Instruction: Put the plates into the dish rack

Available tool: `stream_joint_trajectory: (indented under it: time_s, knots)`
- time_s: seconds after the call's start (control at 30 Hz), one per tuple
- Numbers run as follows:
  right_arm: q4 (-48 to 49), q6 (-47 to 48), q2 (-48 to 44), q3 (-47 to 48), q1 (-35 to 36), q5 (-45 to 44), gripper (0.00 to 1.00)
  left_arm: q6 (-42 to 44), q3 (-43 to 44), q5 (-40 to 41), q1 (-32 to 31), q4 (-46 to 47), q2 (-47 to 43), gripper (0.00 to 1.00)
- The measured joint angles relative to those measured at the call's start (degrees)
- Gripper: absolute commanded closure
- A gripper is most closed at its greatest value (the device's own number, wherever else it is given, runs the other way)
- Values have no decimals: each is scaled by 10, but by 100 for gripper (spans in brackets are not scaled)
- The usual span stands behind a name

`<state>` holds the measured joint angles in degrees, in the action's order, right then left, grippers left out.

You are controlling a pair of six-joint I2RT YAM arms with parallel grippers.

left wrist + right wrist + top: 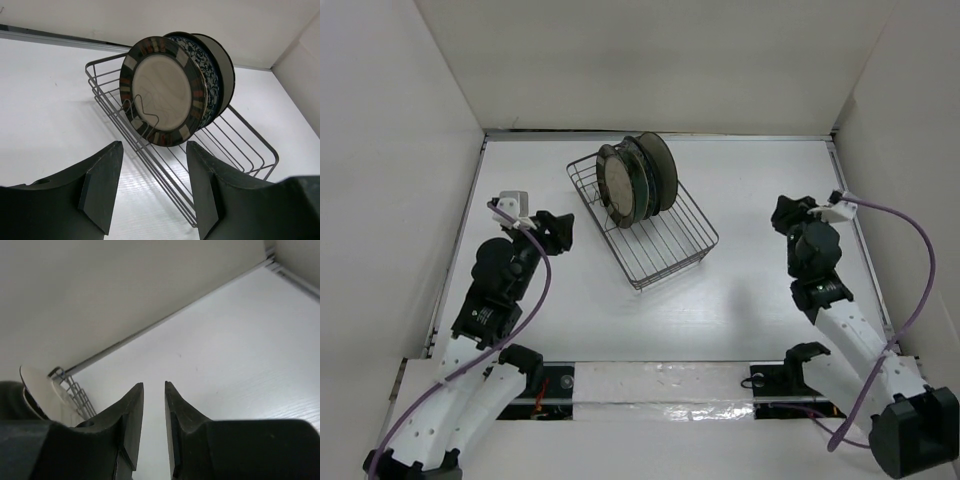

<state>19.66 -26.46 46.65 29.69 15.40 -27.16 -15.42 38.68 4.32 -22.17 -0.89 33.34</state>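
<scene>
The dish rack (pixel 670 245) of thin dark wire stands at the table's middle, turned at an angle. Several plates (pixel 638 178) stand upright on edge, packed at its far end. In the left wrist view the front one is a dark-rimmed cream plate (pixel 162 90), with the blue-floral plate (pixel 204 75) close behind it. The rack's near half (pixel 250 150) holds nothing. My left gripper (pixel 563 232) is open and empty, left of the rack, and the left wrist view (pixel 154 165) shows it facing the rack. My right gripper (pixel 783 213) is empty, right of the rack, its jaws a narrow gap apart (pixel 154 390).
White walls close in the table on the left, back and right. In the right wrist view a pale plate back (pixel 42 390) and a corner of the rack (pixel 77 392) show at the left edge. A taped strip (pixel 660 385) runs along the near edge between the arm bases.
</scene>
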Motion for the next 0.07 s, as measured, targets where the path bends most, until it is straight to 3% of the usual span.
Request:
stream_joint_trajectory:
  time_s: [0.07]
  knots:
    - [-1,-14,17,-4,-14,40,71,3,0,4,0,0,2,50]
